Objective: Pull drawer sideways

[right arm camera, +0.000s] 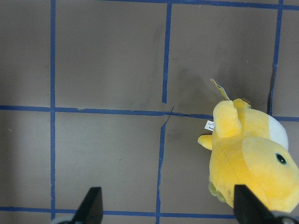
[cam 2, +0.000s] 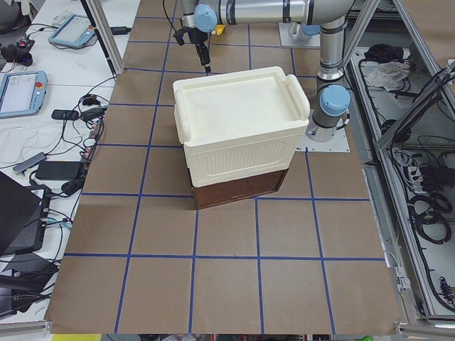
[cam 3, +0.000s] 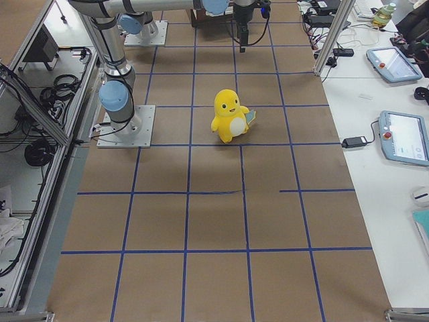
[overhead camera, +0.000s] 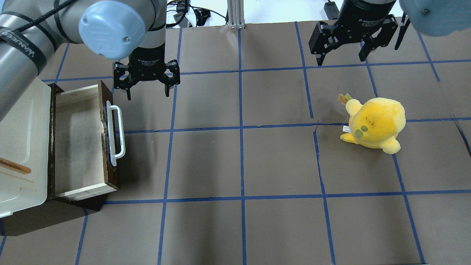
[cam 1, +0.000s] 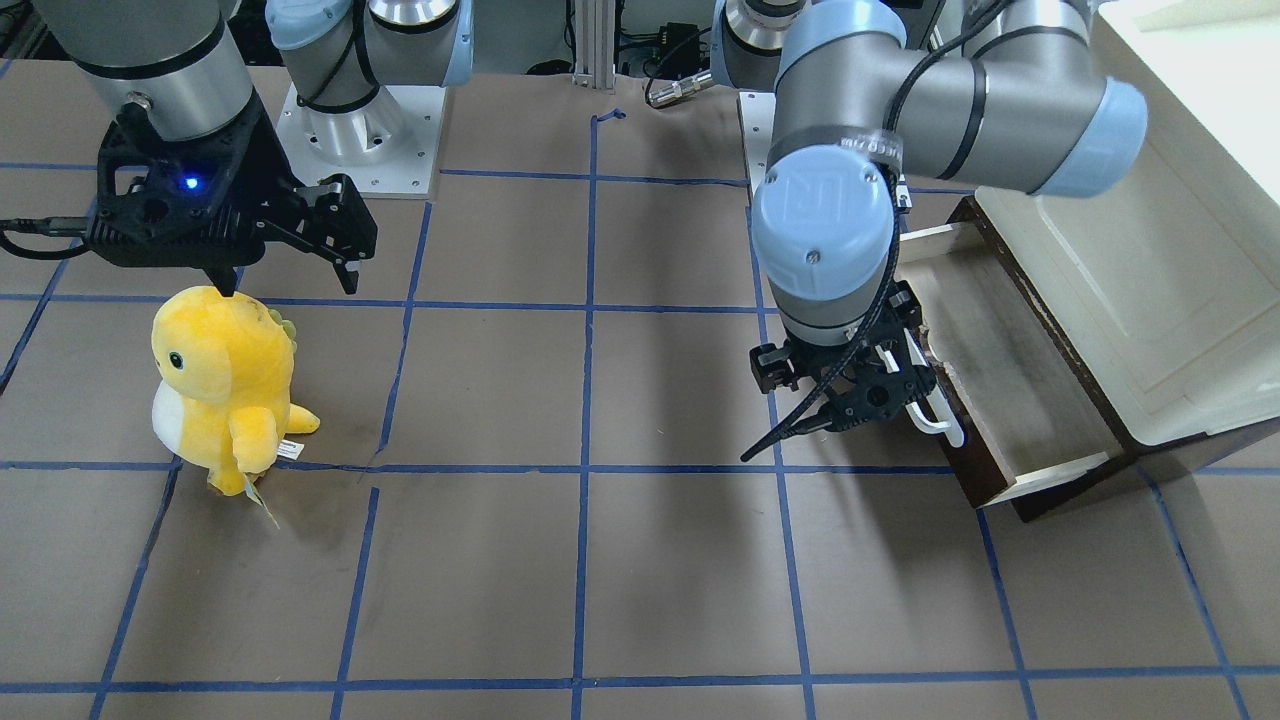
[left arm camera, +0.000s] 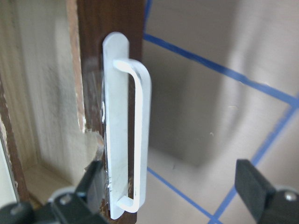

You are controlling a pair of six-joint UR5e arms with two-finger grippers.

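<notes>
The drawer (overhead camera: 79, 141) stands pulled out of the cabinet, showing its pale inner box and its dark brown front panel (overhead camera: 109, 162). The white bar handle (overhead camera: 117, 134) is on the panel's outer face; it also shows in the front view (cam 1: 940, 420) and the left wrist view (left arm camera: 136, 140). My left gripper (overhead camera: 148, 95) is open and empty, just past the handle's far end and a little off the panel. In the left wrist view the handle lies inside the left finger (left arm camera: 88, 186), untouched. My right gripper (overhead camera: 341, 60) is open and empty, far from the drawer.
The cream-white cabinet (overhead camera: 22, 147) stands at the table's left end, also in the exterior left view (cam 2: 234, 135). A yellow plush toy (overhead camera: 375, 123) stands on the right half, below my right gripper (right arm camera: 170, 210). Blue tape lines grid the brown table.
</notes>
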